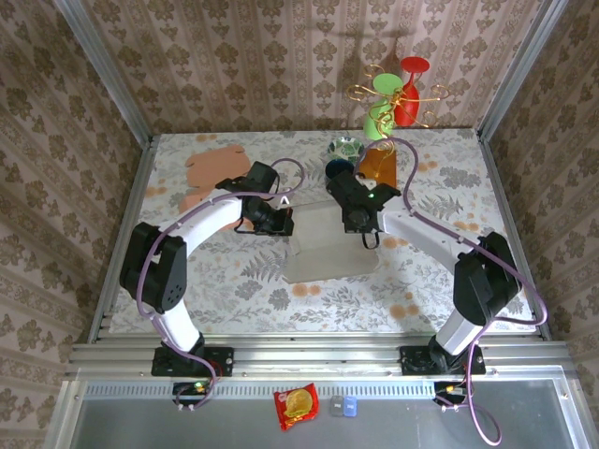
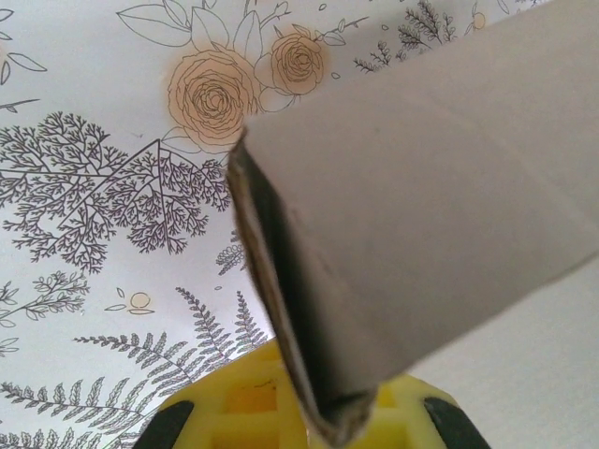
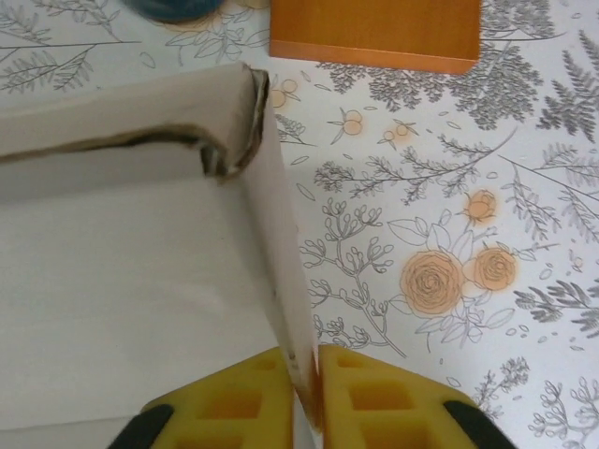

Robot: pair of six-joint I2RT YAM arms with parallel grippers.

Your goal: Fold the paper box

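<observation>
**Inspector:** Location of the work item?

**Assessor:** The paper box (image 1: 328,254) rests partly formed at the middle of the counter (image 1: 234,285), between the two arms, gripped at its left end.

**Inspector:** Left end effector?

**Assessor:** The left end effector (image 2: 328,426) is pressed together on a doubled flap (image 2: 281,281) at the box's left end. The folded edge runs down between its yellow pads (image 2: 239,412). Judged purpose: to flatten the crease and stop the fold-over springing open.

**Inspector:** Right end effector?

**Assessor:** The right end effector (image 3: 304,398) is opening slightly around the upright side wall (image 3: 276,243) at the opposite end, one pad on each face. The pads are below a crumpled corner (image 3: 229,140). Judged purpose: to loosen its hold on that wall.

**Inspector:** Obstructions?

**Assessor:** An orange block (image 3: 374,33) lies on the counter beyond that corner, not touching the box. It is near enough to matter if the wall is swung outward.

**Inspector:** Stage of work?

**Assessor:** In my judgement, mid-fold: the walls are raised and one corner is untidy. Whether the remaining flaps are tucked cannot be told.
</observation>
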